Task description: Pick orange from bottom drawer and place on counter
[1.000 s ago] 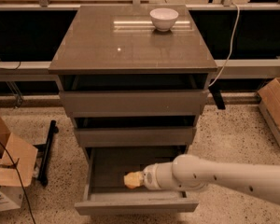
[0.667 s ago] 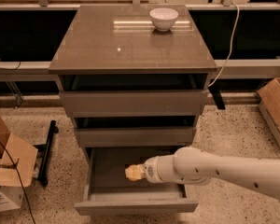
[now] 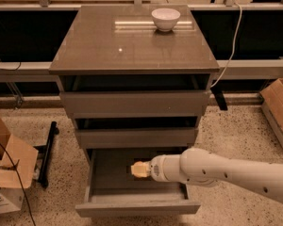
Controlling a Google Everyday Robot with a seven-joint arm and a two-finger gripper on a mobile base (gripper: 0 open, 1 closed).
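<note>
The bottom drawer (image 3: 137, 207) of the grey-brown cabinet is pulled open, showing a plain dark interior. My gripper (image 3: 139, 169) reaches into this drawer from the right on a white arm (image 3: 226, 171) and sits above the drawer floor near the middle. The orange shows partly, held between my gripper's fingers. The glossy counter (image 3: 132, 46) tops the cabinet.
A white bowl (image 3: 165, 19) stands at the back right of the counter. The two upper drawers are slightly open. Cardboard boxes sit on the floor at left (image 3: 9, 173) and right (image 3: 278, 112). A black bar (image 3: 47, 154) lies left of the cabinet.
My gripper has moved with the orange a little way up in the bottom drawer and slightly to the right. Nothing else has moved.
</note>
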